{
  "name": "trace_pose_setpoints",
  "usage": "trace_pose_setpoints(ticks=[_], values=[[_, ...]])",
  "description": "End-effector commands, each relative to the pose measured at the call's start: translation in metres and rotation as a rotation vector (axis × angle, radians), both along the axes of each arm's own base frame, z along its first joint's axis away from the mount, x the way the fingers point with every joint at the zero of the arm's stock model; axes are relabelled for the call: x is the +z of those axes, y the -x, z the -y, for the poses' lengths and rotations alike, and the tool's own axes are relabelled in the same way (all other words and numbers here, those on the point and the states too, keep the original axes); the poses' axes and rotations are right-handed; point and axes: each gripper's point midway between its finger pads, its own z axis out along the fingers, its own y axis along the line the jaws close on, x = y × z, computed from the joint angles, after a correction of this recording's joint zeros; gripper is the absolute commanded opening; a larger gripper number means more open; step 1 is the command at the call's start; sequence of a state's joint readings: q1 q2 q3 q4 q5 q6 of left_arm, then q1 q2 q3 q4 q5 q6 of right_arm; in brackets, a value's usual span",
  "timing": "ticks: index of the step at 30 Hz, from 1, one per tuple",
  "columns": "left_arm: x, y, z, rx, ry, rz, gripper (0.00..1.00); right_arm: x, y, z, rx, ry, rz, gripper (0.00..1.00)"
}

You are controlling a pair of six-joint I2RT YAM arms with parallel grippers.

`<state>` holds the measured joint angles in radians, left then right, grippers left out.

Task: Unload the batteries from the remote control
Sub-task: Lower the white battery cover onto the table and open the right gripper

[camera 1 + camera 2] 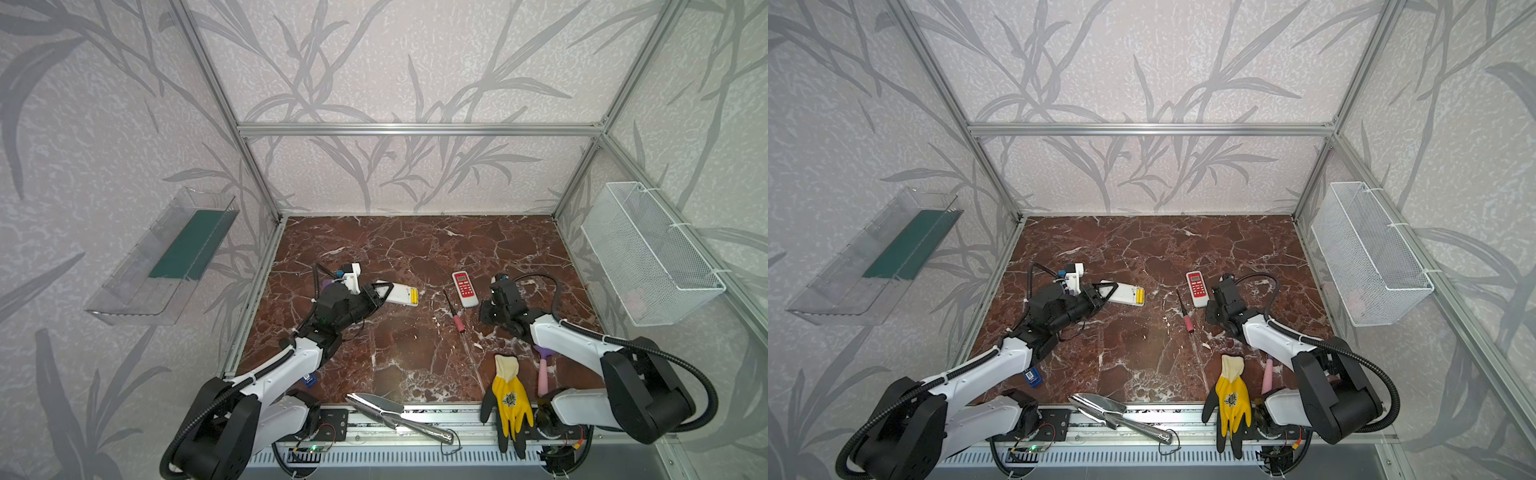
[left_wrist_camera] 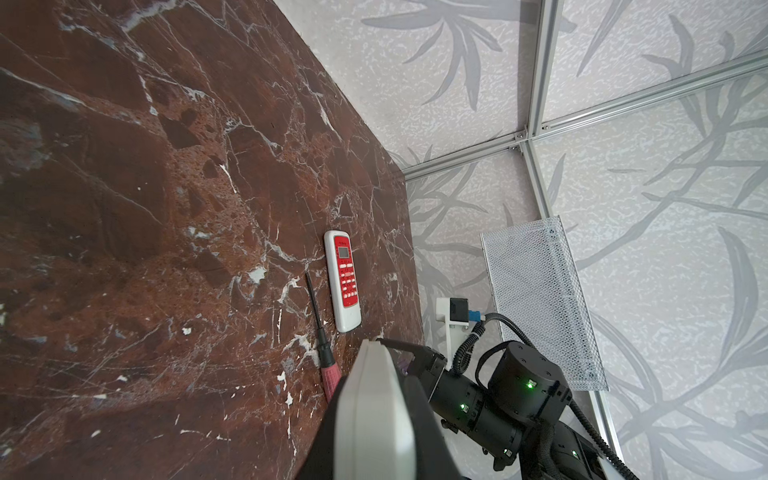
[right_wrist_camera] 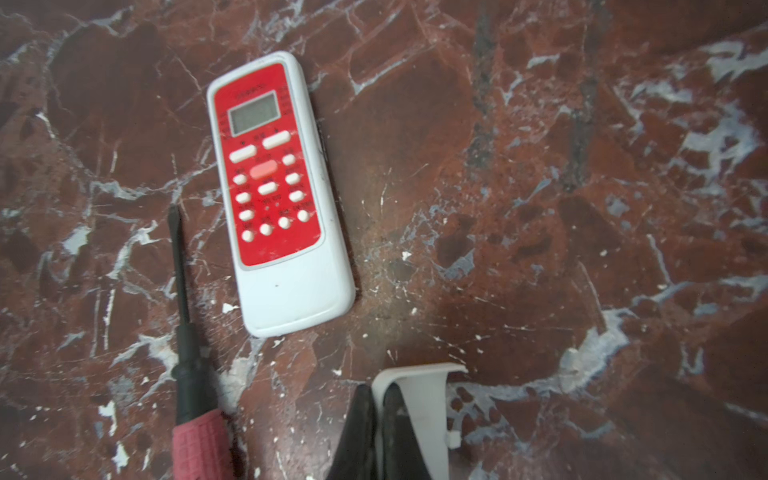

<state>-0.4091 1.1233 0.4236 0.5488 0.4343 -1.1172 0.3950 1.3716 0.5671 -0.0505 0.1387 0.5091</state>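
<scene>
L hand (image 1: 381, 293): remote (image 1: 400, 294) L-R, batts (image 1: 414, 297) R end, R hand (image 3: 376, 392): cover (image 3: 424, 395)

The bench (image 1: 415, 249) looked like polished red-brown marble, white-veined. The white remote (image 1: 401, 293), centre left in a top view, and the red-faced remote (image 3: 282, 199) were smooth, glossy plastic, as was the thin white cover (image 3: 432, 399). The screwdriver (image 3: 185, 332) had a ribbed pink handle and matt black shaft. The trowel (image 1: 386, 409) was mirror-bright metal, the glove (image 1: 509, 399) knitted yellow cloth coated black.
</scene>
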Motion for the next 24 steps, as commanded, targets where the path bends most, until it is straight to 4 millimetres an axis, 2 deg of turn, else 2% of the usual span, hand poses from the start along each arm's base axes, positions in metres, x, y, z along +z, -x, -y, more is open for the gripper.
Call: trace_pose_setpoints(ticks=[1,5,10,15,19,24], values=[[0.024,-0.007,-0.002,0.017,0.016,0.069,0.0,-0.008,-0.003,0.007,-0.05,0.017,-0.008,0.0],[0.024,-0.007,-0.002,0.016,0.011,0.07,0.0,-0.016,-0.001,0.006,-0.048,0.014,-0.044,0.01],[0.022,-0.007,-0.002,0.013,0.002,0.069,0.0,-0.015,-0.001,0.002,-0.032,-0.001,-0.044,0.16],[0.02,-0.006,-0.001,0.008,-0.007,0.067,0.0,-0.004,-0.003,0.001,-0.009,-0.001,-0.017,0.29],[0.02,-0.005,0.0,-0.001,-0.011,0.071,0.0,0.02,-0.007,-0.009,0.074,-0.013,0.034,0.37],[0.013,0.0,0.002,-0.04,-0.055,0.063,0.0,0.071,-0.006,-0.034,0.314,-0.025,0.143,0.44]])
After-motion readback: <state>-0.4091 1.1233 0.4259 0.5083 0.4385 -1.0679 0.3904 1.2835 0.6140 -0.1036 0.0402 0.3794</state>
